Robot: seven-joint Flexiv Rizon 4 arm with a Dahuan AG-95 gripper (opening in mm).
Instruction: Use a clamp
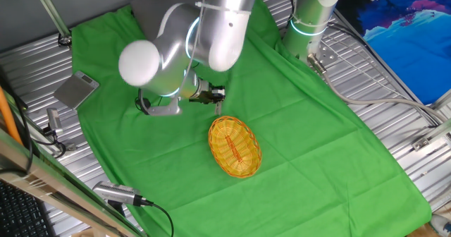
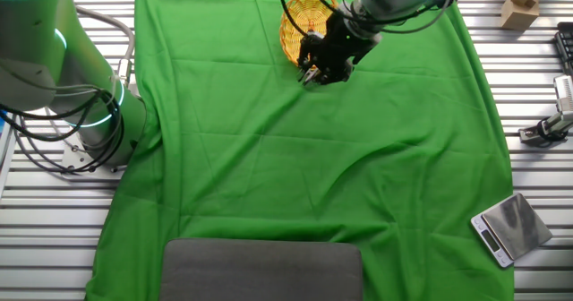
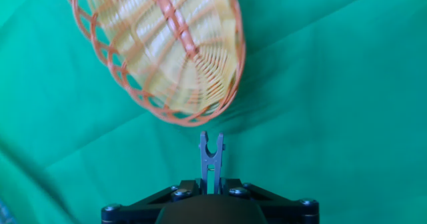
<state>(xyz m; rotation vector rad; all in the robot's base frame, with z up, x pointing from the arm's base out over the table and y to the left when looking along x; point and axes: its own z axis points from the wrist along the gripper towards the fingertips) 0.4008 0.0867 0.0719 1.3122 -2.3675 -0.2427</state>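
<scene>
My gripper point(image 3: 211, 186) is shut on the clamp point(image 3: 211, 159), a small grey clip that sticks out from between the black fingers with its two forked tips pointing at the wicker basket point(image 3: 167, 47). The clamp's tips stand just short of the basket's near rim, over the green cloth. In one fixed view the gripper point(image 1: 215, 104) hangs just above the basket's point(image 1: 235, 147) upper end. In the other fixed view the gripper point(image 2: 311, 75) is beside the basket point(image 2: 300, 25), which the arm partly hides.
A green cloth point(image 1: 296, 124) covers the table. My own base point(image 1: 310, 22) stands at the back. A small scale point(image 2: 508, 227) and a grey pad point(image 2: 261, 270) lie near the cloth's edge. Cables and metal slats surround the cloth.
</scene>
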